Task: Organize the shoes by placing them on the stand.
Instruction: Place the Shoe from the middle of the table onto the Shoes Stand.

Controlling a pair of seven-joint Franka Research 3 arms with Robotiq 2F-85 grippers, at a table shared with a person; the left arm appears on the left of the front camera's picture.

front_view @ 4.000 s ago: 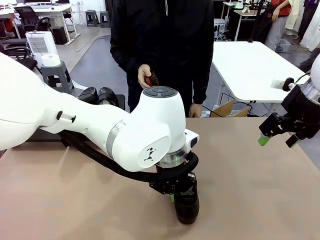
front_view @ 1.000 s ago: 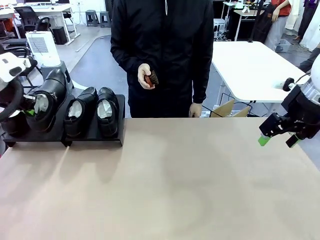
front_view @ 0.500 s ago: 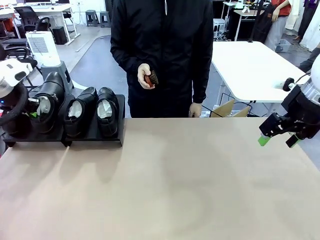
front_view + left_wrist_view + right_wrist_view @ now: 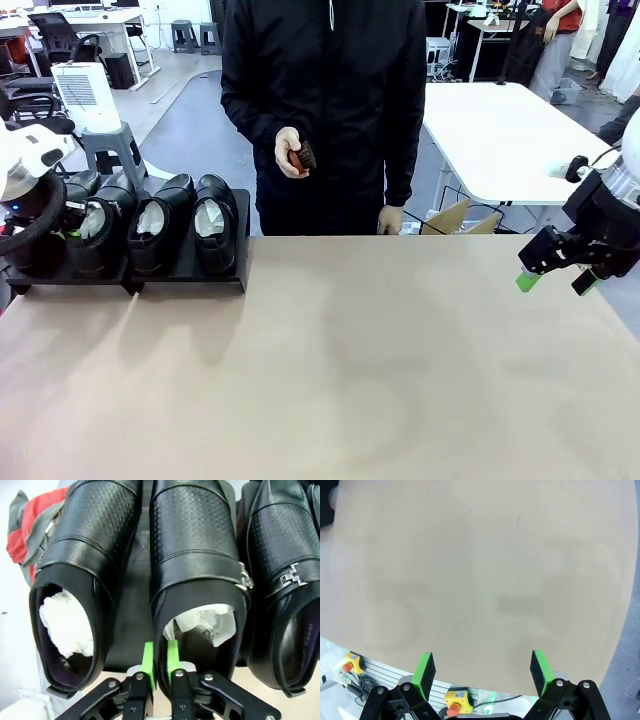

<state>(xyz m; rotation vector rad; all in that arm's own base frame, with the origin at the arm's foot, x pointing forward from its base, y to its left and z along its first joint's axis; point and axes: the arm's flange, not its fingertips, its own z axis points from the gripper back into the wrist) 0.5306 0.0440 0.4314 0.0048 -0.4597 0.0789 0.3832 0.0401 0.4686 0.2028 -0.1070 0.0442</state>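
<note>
Several glossy black shoes sit in a row on the low black stand [image 4: 190,274] at the far left of the table, three of them [image 4: 160,222] [image 4: 215,218] free of the arm. My left gripper [image 4: 70,226] is at the heel of another shoe [image 4: 102,232] resting on the stand. In the left wrist view its green pads [image 4: 148,661] pinch that shoe's [image 4: 200,580] heel rim, with a neighbouring shoe [image 4: 75,580] and another [image 4: 285,580] on either side. My right gripper [image 4: 558,282] hovers open at the right edge, its pads [image 4: 424,669] wide apart over bare table.
A person in black stands across the table holding a small brown brush [image 4: 301,157]. The tan table top [image 4: 380,360] stretches out in front of the stand. A white table [image 4: 500,130] stands behind on the right.
The left gripper has lowered the tilted shoe down onto the stand beside the others. The right arm has stayed still.
</note>
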